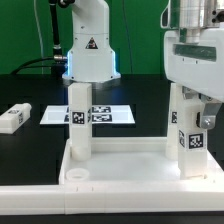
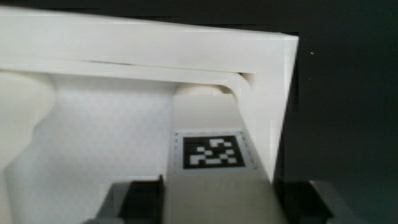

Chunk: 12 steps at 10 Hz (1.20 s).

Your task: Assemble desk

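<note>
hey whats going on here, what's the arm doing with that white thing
The Panda arm's hand straddles the top of a white leg standing upright at the desk top's corner on the exterior view's right. It grips the leg. A second leg stands at the left corner, and a third leg lies loose on the black table.

The black table [image 1: 32,145] carries a white desk top [image 1: 125,178] in the foreground, a rimmed tray resting flat. Behind it the marker board [image 1: 120,114] lies flat on the table, partly hidden. Toward the exterior view's left a loose leg [image 1: 12,118] lies on its side, apart from the desk top. The robot base [image 1: 90,55] stands at the back.
</note>
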Available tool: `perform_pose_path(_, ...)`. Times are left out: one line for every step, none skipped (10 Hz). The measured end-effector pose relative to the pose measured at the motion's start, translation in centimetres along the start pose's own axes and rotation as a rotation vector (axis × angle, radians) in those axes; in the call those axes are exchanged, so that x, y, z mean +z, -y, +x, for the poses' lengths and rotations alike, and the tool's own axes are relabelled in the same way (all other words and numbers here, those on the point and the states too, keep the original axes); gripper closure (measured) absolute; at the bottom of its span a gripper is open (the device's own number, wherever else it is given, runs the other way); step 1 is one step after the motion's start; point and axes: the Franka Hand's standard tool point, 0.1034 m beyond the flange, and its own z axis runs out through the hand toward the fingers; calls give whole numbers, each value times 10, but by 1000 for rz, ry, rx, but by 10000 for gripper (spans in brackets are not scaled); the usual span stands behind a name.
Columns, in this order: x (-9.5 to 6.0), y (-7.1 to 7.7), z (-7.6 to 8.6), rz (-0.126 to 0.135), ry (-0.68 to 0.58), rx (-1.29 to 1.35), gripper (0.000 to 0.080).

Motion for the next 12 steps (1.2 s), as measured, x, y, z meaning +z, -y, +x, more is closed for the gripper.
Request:
perform_pose_path(0,0,-2,-2,0,50,509)
perform_pose_path(0,0,-2,-1,-1,34,509)
perform_pose_path(1,1,-1,6,-8,-95,409)
perform_pose_path(1,3,-2,20,-12,-243,272)
perform_pose_path(0,4,-4,25,-15,-419,272)
perform_pose_path(1,3,-6,26,-15,-538,176)
perform_pose_path(1,4,-5,26,-16,-566,157)
perform_pose_path(1,4,-4,25,-18,-628,157)
perform_pose_path(1,4,-4,24,-19,-688,151)
perform_pose_path(1,4,-3,24,-21,-738,151)
perform_pose_path(1,4,-1,14,-27,-876,150)
perform_pose_path(-1,6,4,-3,-39,-1054,150)
